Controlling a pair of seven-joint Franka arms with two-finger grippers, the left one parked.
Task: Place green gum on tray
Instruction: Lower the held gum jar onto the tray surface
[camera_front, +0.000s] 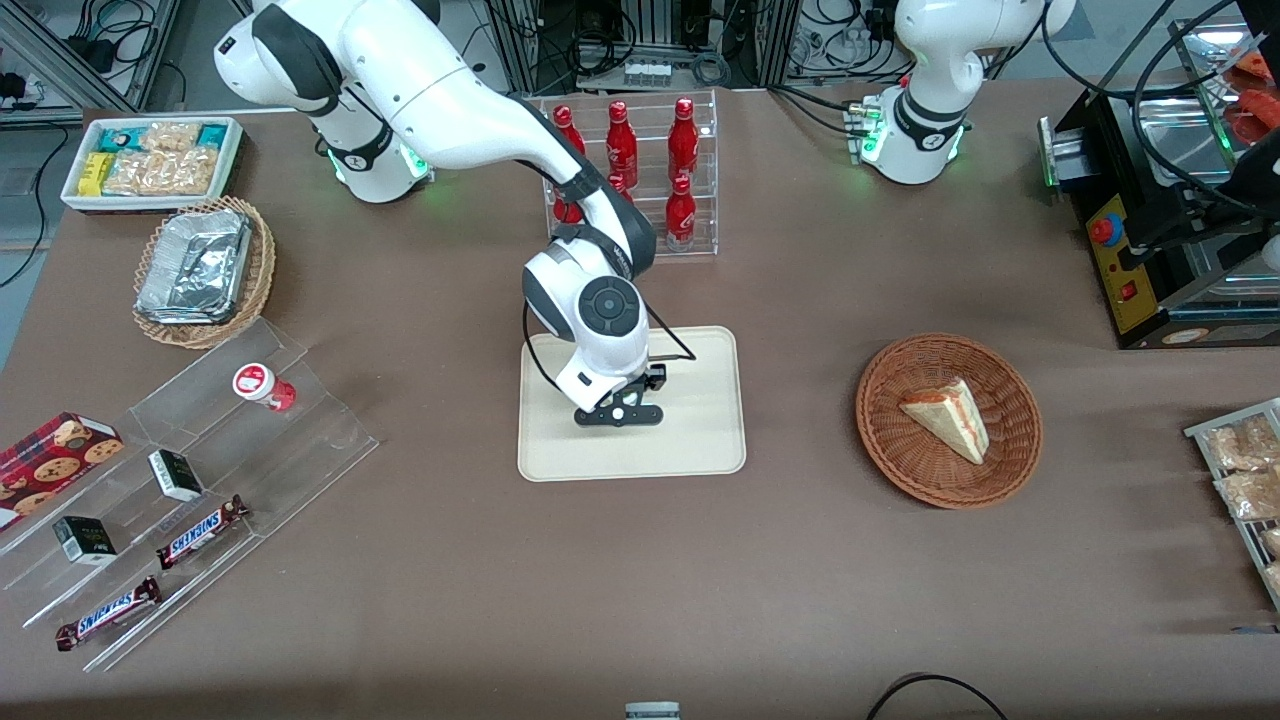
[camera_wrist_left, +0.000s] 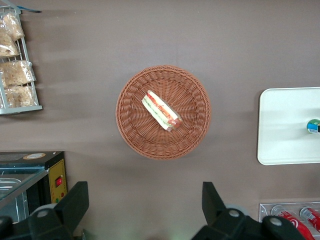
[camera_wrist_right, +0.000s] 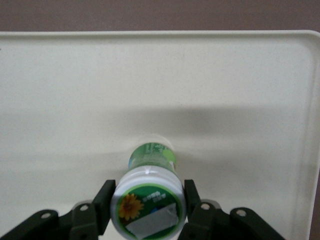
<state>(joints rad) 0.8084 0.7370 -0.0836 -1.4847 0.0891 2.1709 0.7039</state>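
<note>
Gripper (camera_wrist_right: 148, 210): low over the tray (camera_front: 700, 440), closed around the gum (camera_wrist_right: 150, 195)
Basket (camera_front: 948, 420): toward the parked arm's end
Bottles (camera_front: 650, 160): farther from the front camera than the tray

A brown surface (camera_front: 780, 560) carries plenty of clutter. A clear rack (camera_front: 632, 175) of red bottles (camera_front: 683, 135) stands farthest from the front camera. Toward the parked arm's end sits a round wicker basket (camera_front: 1012, 440) with a wedge of sandwich (camera_front: 948, 418) in it, near a black machine (camera_front: 1160, 230) and a wire rack of snack bags (camera_front: 1245, 470). Toward the working arm's end: a white bin of snack packets (camera_front: 150, 160), a wicker basket holding foil trays (camera_front: 196, 266), and a clear stepped stand (camera_front: 190, 490) bearing a red gum container (camera_front: 264, 386), two small dark boxes (camera_front: 175, 474), two Snickers bars (camera_front: 200, 532) and a cookie box (camera_front: 55, 455).
</note>
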